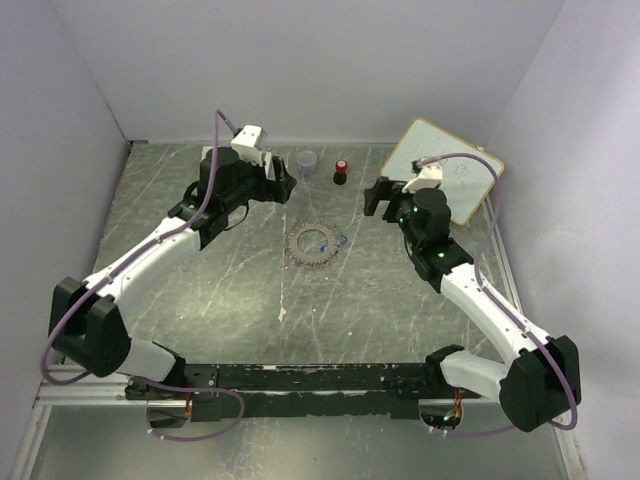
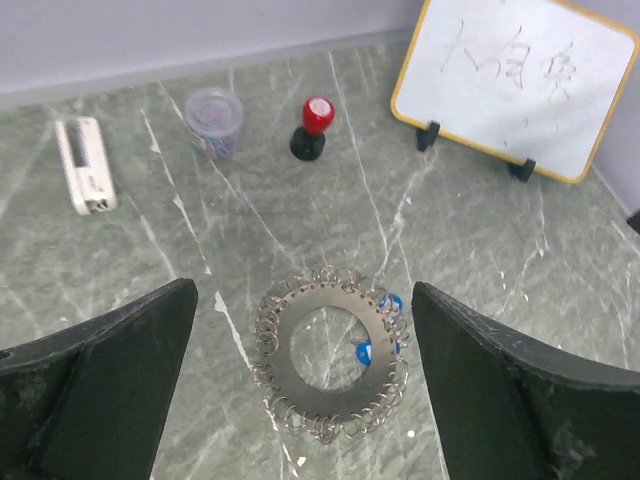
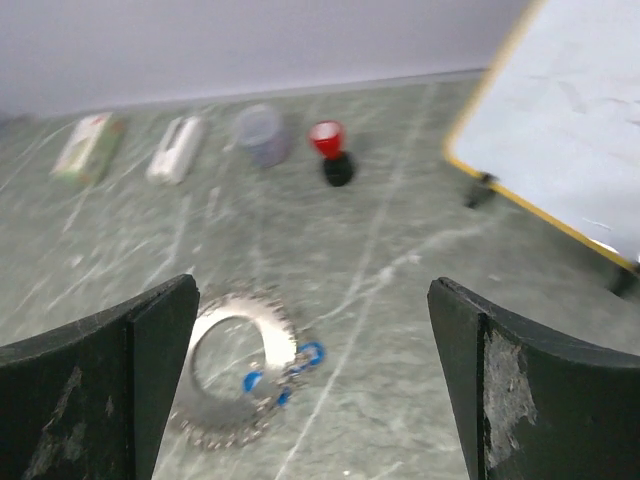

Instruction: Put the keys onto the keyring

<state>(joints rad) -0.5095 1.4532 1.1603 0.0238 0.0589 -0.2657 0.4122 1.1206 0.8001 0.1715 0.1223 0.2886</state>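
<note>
We find the keyring (image 1: 311,243) lying flat on the desk (image 1: 200,300) at frame centre, with the keys (image 1: 340,240) at its right rim. The left end effector (image 1: 285,182) sits upper left of the ring and the right end effector (image 1: 374,198) upper right. Both are spread wide, holding nothing, apart from the ring.

On table (image 3: 400,290): keyring (image 3: 275,330) flat, blue keys (image 3: 310,352) at rim.
</note>
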